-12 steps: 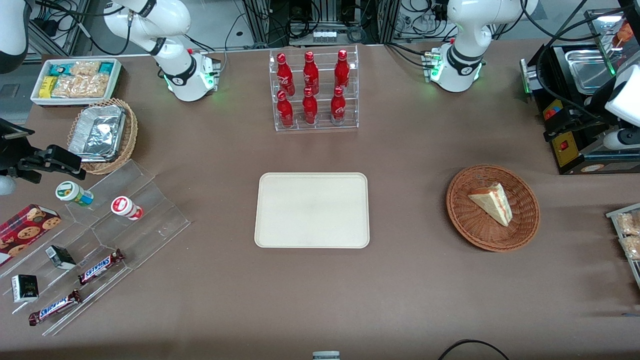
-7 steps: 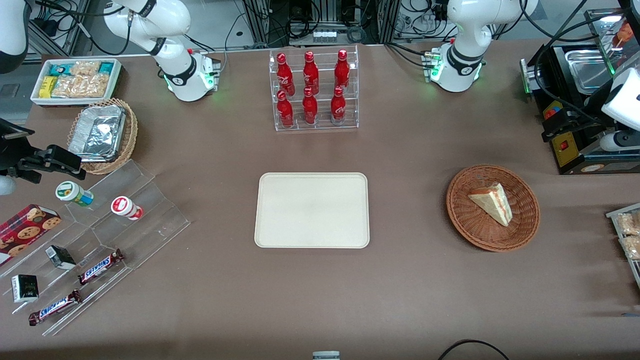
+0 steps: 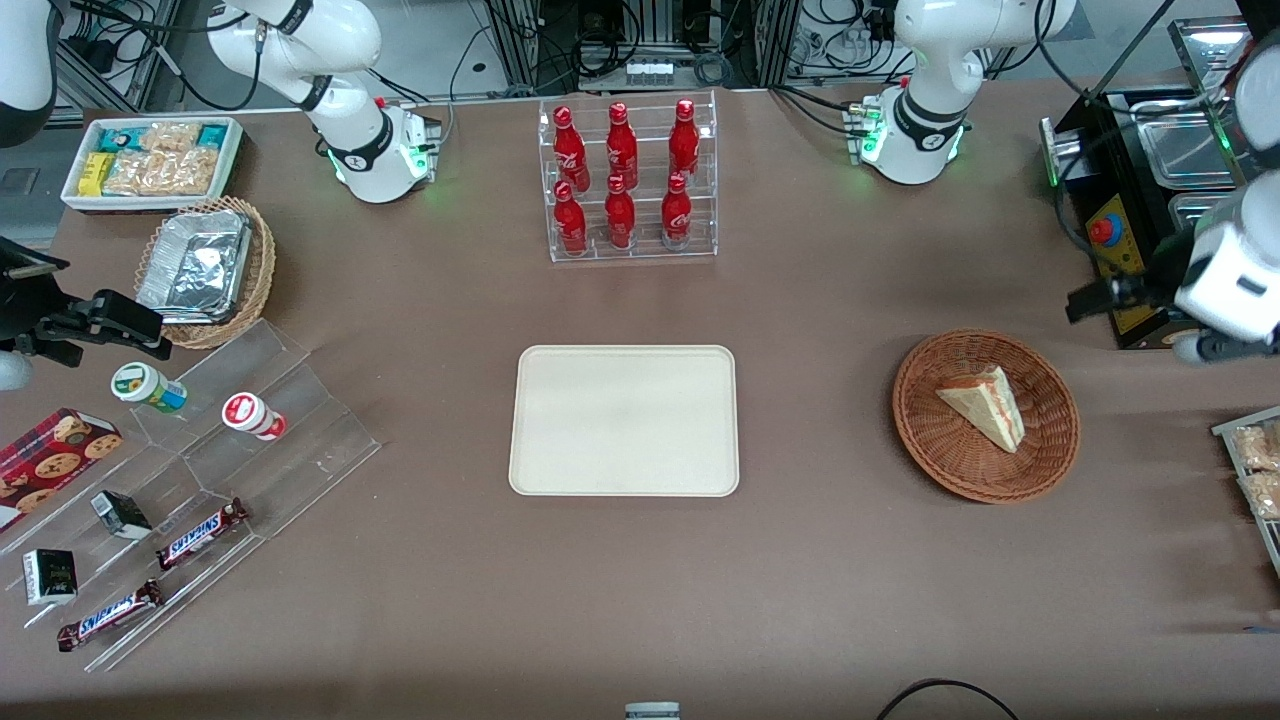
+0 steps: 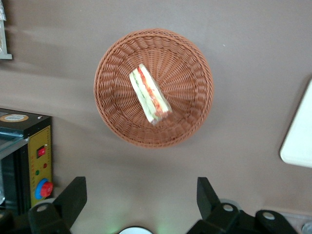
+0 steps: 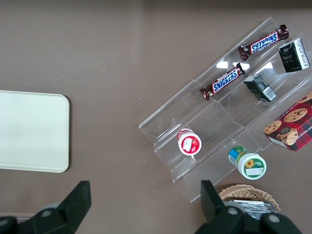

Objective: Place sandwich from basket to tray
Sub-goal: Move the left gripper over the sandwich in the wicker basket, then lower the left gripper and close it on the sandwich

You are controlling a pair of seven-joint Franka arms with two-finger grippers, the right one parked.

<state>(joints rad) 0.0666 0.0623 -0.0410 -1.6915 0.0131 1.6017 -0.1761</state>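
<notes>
We see the gripper (image 4: 139, 197) spread wide, hovering high at the basket's (image 3: 1050, 455) two o'clock; the sandwich (image 3: 985, 406) lies inside, the tray (image 3: 625, 420) at its nine o'clock

Sandwich (image 3: 985, 406) wedge lies in brown wicker basket (image 3: 930, 436); cream tray (image 3: 625, 420) bare, well apart; gripper (image 4: 139, 197) open above.

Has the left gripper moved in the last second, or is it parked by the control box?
Yes. The left gripper, fingers open, has moved nearer the front camera along the black control box, closer to the basket holding the sandwich.
</notes>
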